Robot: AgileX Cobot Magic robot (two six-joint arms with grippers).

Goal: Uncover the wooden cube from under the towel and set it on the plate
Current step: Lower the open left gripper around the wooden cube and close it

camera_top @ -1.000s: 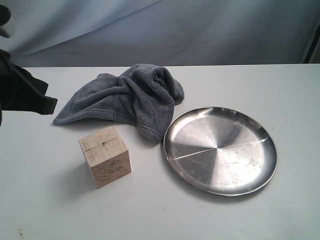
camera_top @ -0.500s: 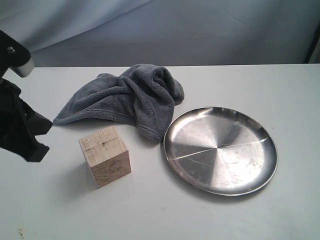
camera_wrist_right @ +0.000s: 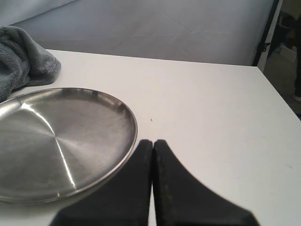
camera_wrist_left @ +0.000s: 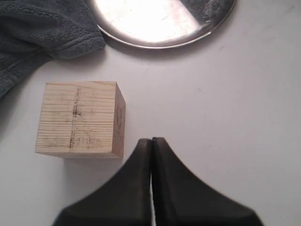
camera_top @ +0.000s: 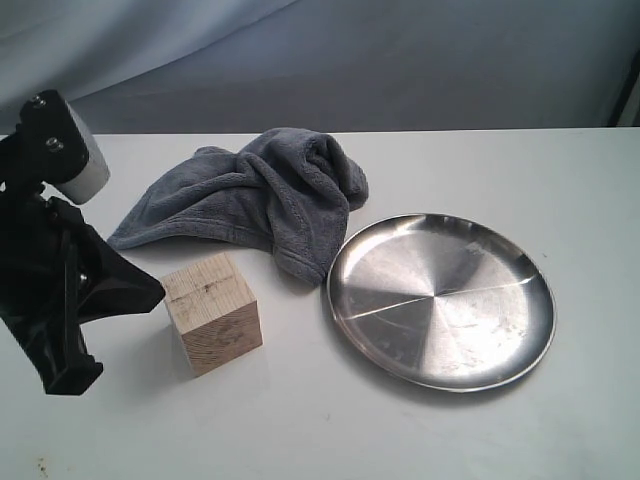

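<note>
Left hand (camera_wrist_left: 151,140) closed, empty, beside cube (camera_wrist_left: 77,117)

The left gripper (camera_top: 150,289) shows at the left edge of the exterior view, its black body angled downward with the tip pointing toward the middle; a black wrist joint (camera_top: 72,150) sits above it; in the left wrist view its 2 fingers (camera_wrist_left: 131,188) are pressed flush, only a thin seam between them, holding nothing; the right gripper (camera_wrist_right: 153,142) appears only in the right wrist view; its 2 black fingers (camera_wrist_right: 131,188) also meet tip to tip, empty.
</note>
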